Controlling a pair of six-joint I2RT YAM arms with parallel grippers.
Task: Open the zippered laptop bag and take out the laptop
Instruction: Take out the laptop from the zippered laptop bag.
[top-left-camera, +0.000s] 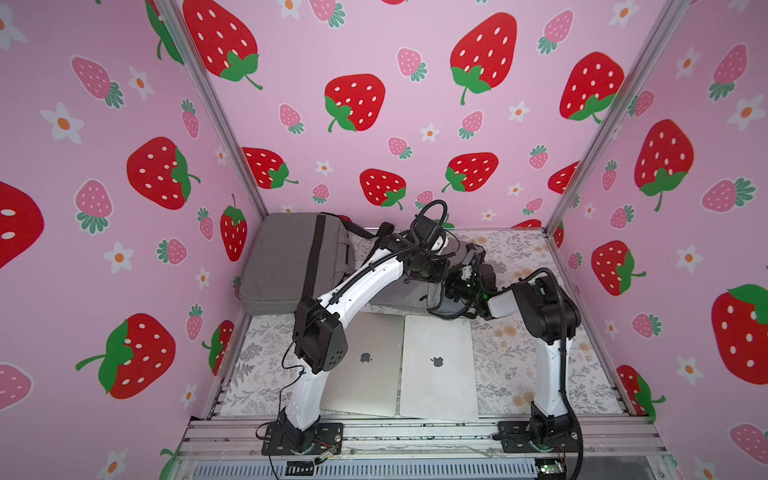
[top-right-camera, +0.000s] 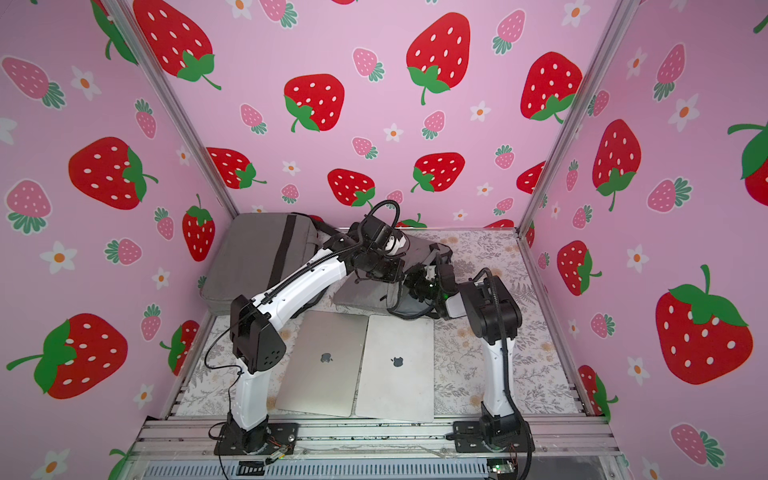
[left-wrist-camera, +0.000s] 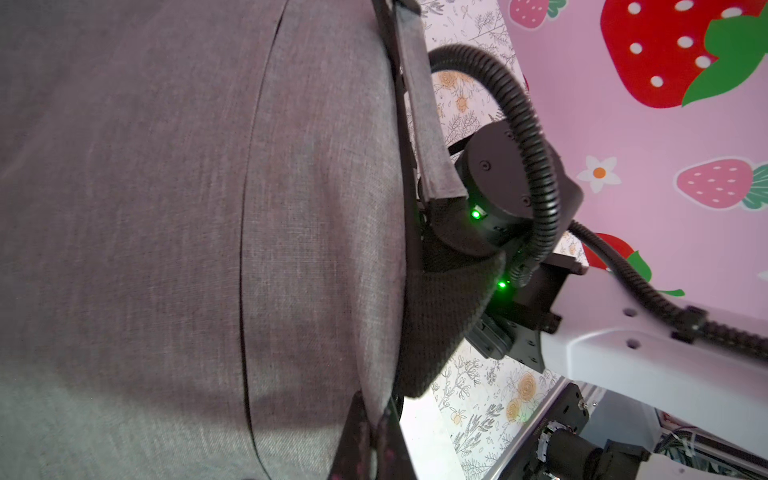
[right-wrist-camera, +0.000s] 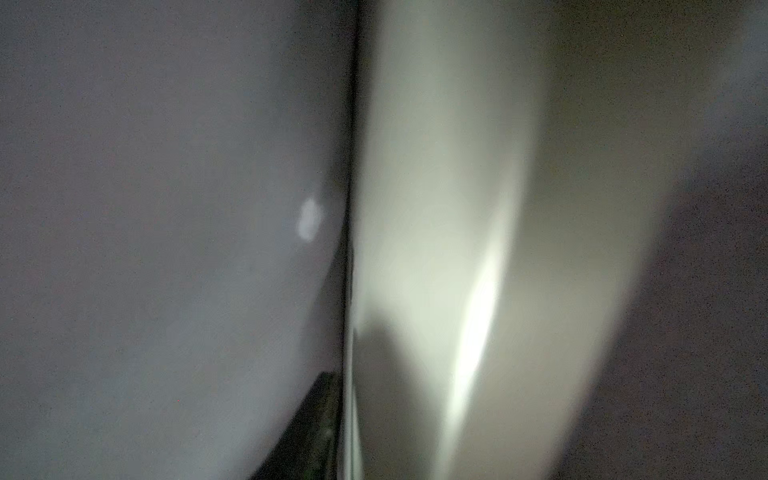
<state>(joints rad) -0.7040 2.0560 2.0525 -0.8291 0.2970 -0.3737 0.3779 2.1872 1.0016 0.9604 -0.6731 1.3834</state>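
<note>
My left gripper (left-wrist-camera: 374, 419) is closed against the grey woven-fabric zippered laptop bag (top-left-camera: 399, 297), which lies mid-table towards the back wall; my right gripper (top-left-camera: 455, 291) sits at the bag's near right end, jaws mostly hidden, so I cannot tell their state; a closed silver laptop (top-left-camera: 365, 365) and a paler closed laptop (top-left-camera: 438, 365) lie side by side just in front; a larger grey fabric bag (top-left-camera: 282, 262) rests at rear left.

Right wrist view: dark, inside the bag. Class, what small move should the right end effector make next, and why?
Probably close on the slab: the right end effector is inside the laptop bag, its camera near a smooth grey slab, likely the laptop.
</note>
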